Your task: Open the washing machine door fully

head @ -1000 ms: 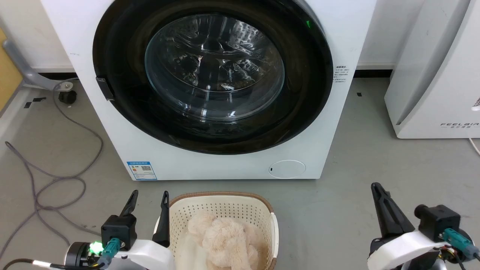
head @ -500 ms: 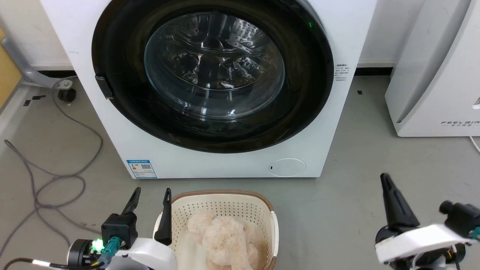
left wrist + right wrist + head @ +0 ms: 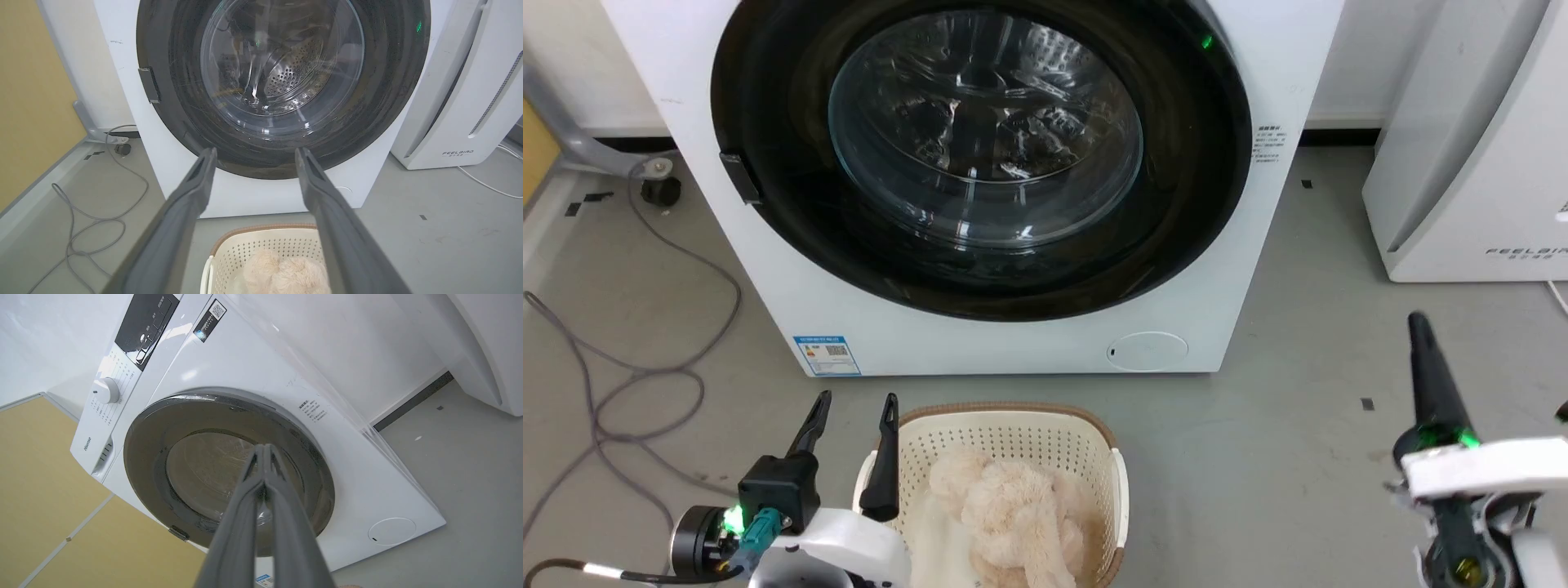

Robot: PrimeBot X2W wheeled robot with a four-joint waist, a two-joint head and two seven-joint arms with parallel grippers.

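Note:
The white washing machine (image 3: 1013, 343) stands ahead on the grey floor. Its round black-rimmed door (image 3: 1192, 204) with the glass bowl centre lies flat against the front, shut; a small dark latch tab (image 3: 731, 175) sits on its left edge. My left gripper (image 3: 858, 404) is open at the lower left, beside a basket, well short of the door (image 3: 367, 102). My right gripper (image 3: 1417, 322) is shut, empty, raised over the floor at the lower right. In the right wrist view its tips (image 3: 264, 448) point toward the door (image 3: 147, 437).
A cream perforated basket (image 3: 1005, 429) holding a beige plush toy (image 3: 1013, 514) sits on the floor just before the machine. A white FEELBIRD appliance (image 3: 1462, 163) stands at the right. Grey cables (image 3: 621, 384) loop on the floor at the left, near a castor (image 3: 658, 189).
My right gripper has risen and shifted right, rolling so its fingers show edge-on. The head camera has tilted slightly, shifting the whole scene. The left gripper has stayed put.

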